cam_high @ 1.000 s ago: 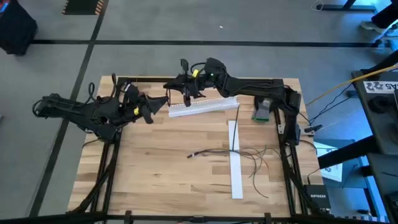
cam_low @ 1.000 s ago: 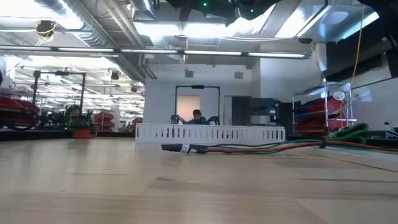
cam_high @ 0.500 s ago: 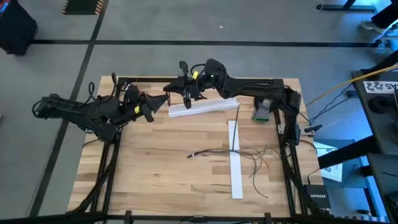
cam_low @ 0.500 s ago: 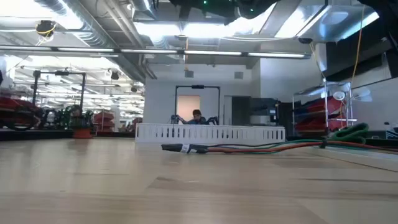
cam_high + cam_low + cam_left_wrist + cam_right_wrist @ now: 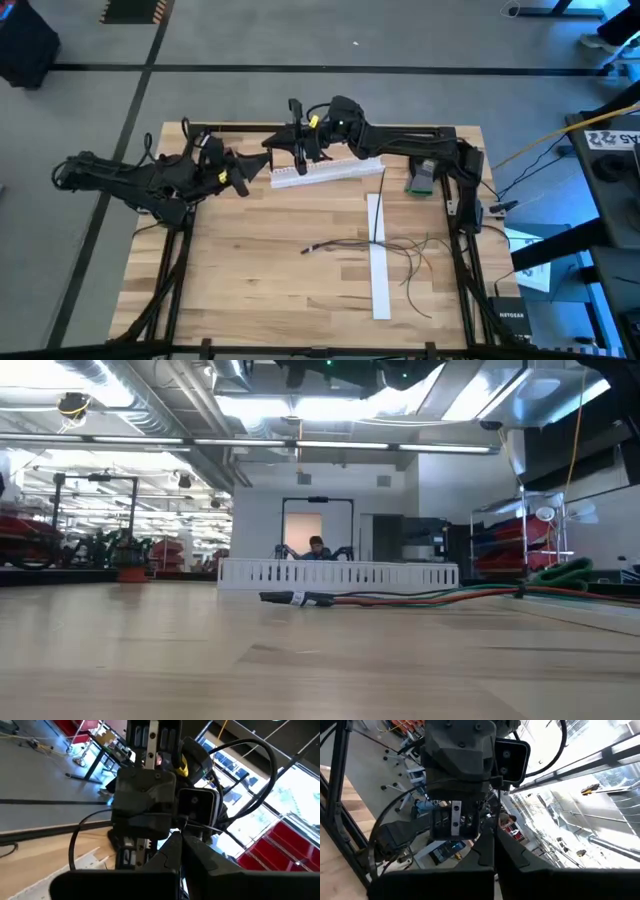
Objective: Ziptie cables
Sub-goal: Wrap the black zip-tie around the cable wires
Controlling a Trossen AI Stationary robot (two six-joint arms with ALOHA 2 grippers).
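One readable word appears: "NETGEAR" on a dark box (image 5: 511,318) beside the table's near right corner. Other printing is illegible.

Light wood table (image 5: 250,270), butcher-block style. Around 12 o'clock there's a white slotted strip (image 5: 327,171) lying slightly angled. A long white strip (image 5: 378,262) runs from the center toward 5 o'clock, with a thin black strip (image 5: 378,222) beside its upper end. The cables (image 5: 400,258) sprawl loose across it, center to 4 o'clock. A green block (image 5: 421,177) sits at 2 o'clock.
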